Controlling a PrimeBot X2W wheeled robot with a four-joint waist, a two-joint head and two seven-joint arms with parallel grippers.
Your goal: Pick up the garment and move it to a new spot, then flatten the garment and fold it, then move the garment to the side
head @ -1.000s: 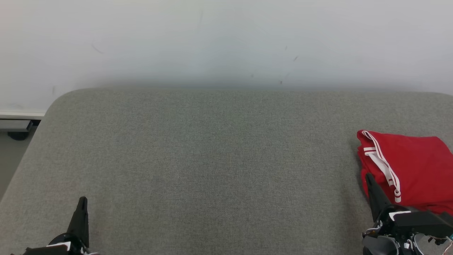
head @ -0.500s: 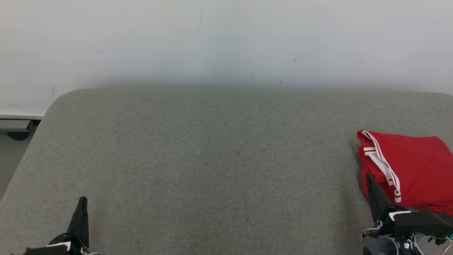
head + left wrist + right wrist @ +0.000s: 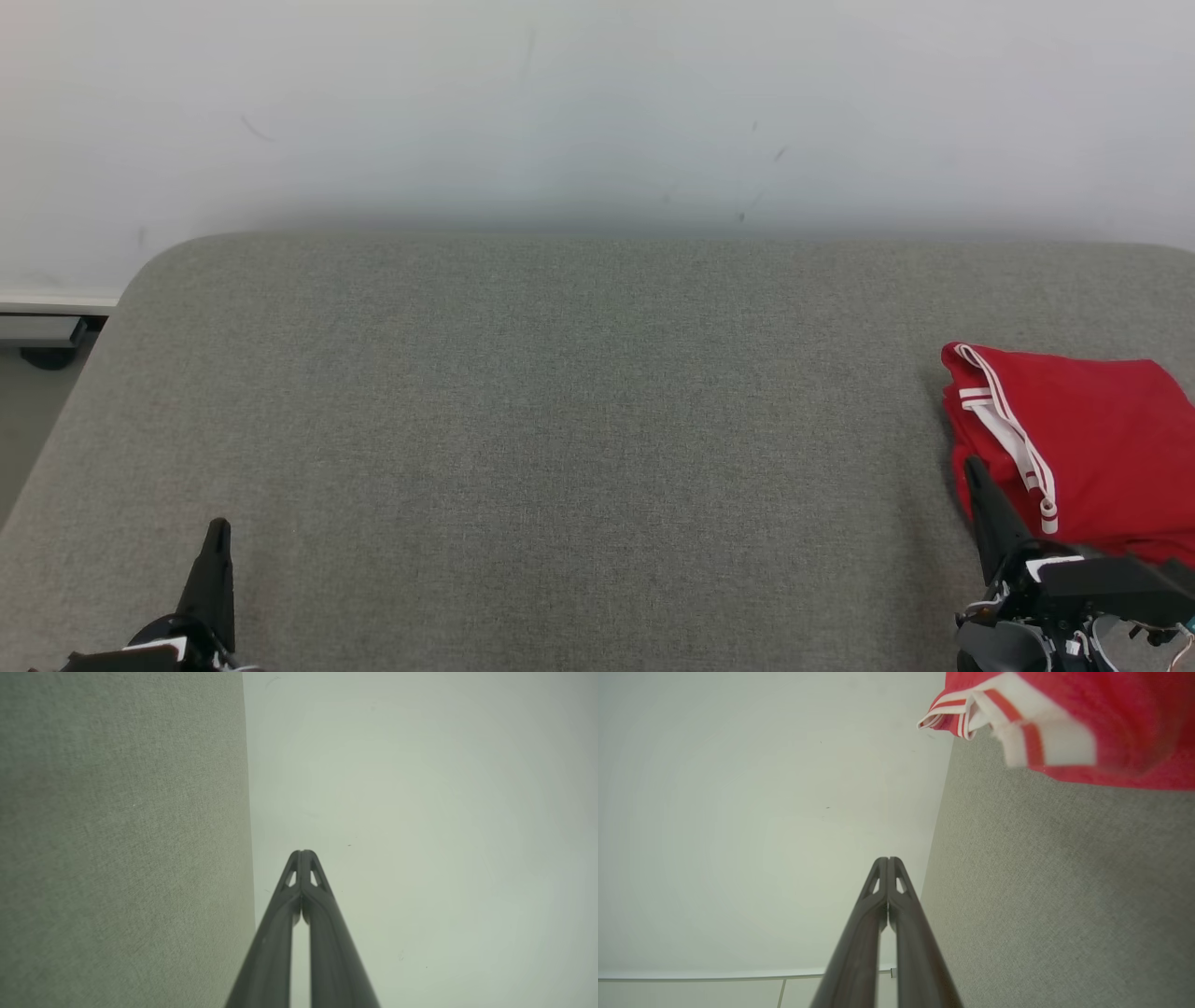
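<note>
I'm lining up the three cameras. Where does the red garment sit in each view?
Head view: red garment at the right edge, on the grey padded surface, beside the right claw.
Right wrist view: top right corner, white-striped trim nearest, apart from the shut claw.
Left wrist view: grey padded surface on the left, pale wall on the right.
Shared landmark: the line where that surface meets the wall.

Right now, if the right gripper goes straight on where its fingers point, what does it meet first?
Probably the white wall. The right gripper, shut, aims past the red garment, above the grey surface; depth is unclear.
</note>
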